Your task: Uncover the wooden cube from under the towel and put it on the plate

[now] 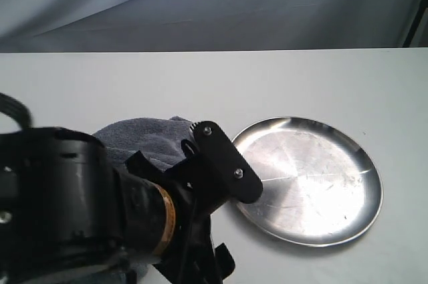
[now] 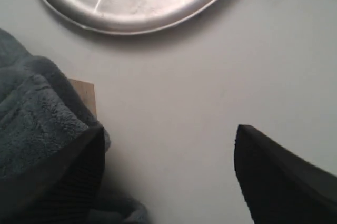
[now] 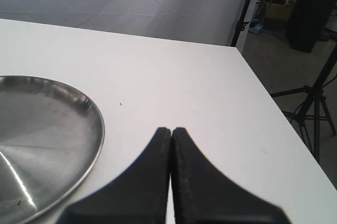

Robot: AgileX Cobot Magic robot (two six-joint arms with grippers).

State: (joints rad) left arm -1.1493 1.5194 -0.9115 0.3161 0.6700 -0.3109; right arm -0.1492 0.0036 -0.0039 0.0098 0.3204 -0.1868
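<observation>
- While the left gripper (image 2: pixel 168 134) hangs over the smooth white table (image 2: pixel 210 76), its two black fingers stand wide apart. Only bare table lies between them, and they hold nothing.
- One finger (image 2: pixel 79 187) sits right against the towel (image 2: pixel 31 129), a soft, fuzzy, dark blue-grey cloth in a bumpy heap. It may be touching the cloth, but the close view is too dark to be sure.
- Just past that fingertip, a small corner of the wooden cube (image 2: pixel 88 95) peeks out from the towel's edge. It is pale tan wood with a flat face and a sharp square corner. The rest is hidden under the cloth.
- Farther out beyond the spread jaws lies the plate (image 2: pixel 131 2). It is round, shiny silver metal with a low rim and thin scratches. It lies apart from the cube and the towel.
- The right gripper (image 3: pixel 171 134) has its two dark, curved fingers pressed flat together, with nothing between them.
- The plate's rim lies near those tips, off to one side.
</observation>
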